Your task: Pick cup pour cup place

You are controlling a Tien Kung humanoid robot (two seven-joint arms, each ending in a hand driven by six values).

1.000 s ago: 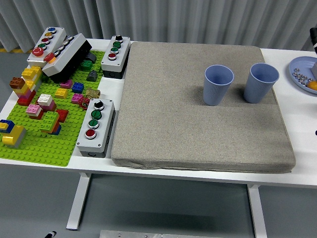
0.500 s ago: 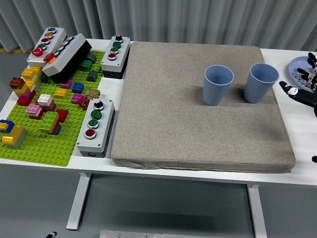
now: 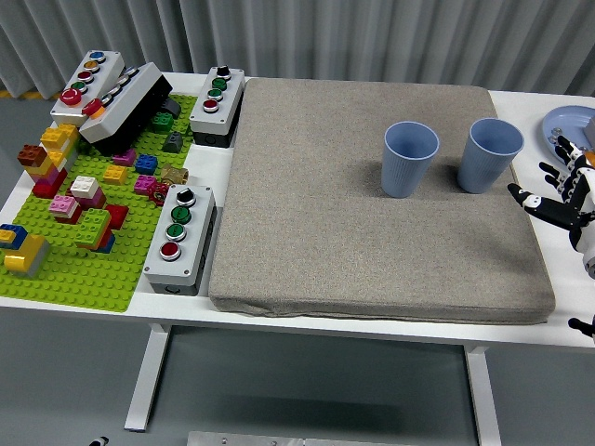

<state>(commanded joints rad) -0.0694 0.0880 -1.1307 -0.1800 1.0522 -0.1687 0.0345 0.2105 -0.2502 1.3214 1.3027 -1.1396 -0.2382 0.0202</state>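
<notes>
Two blue ribbed cups stand upright on the grey mat (image 3: 372,214): the left cup (image 3: 409,159) and the right cup (image 3: 489,154), a small gap between them. My right hand (image 3: 558,190) comes in at the right edge, fingers spread and holding nothing, just right of and slightly nearer than the right cup, not touching it. What is inside the cups cannot be seen. My left hand is out of view.
A blue plate (image 3: 563,127) lies at the far right behind my hand. Left of the mat stand grey button boxes (image 3: 179,234) (image 3: 218,104) (image 3: 112,93) and a green baseplate (image 3: 88,251) with several coloured bricks.
My right hand has come in from the right edge and moved left and nearer, toward the right cup. The cups have not moved.
</notes>
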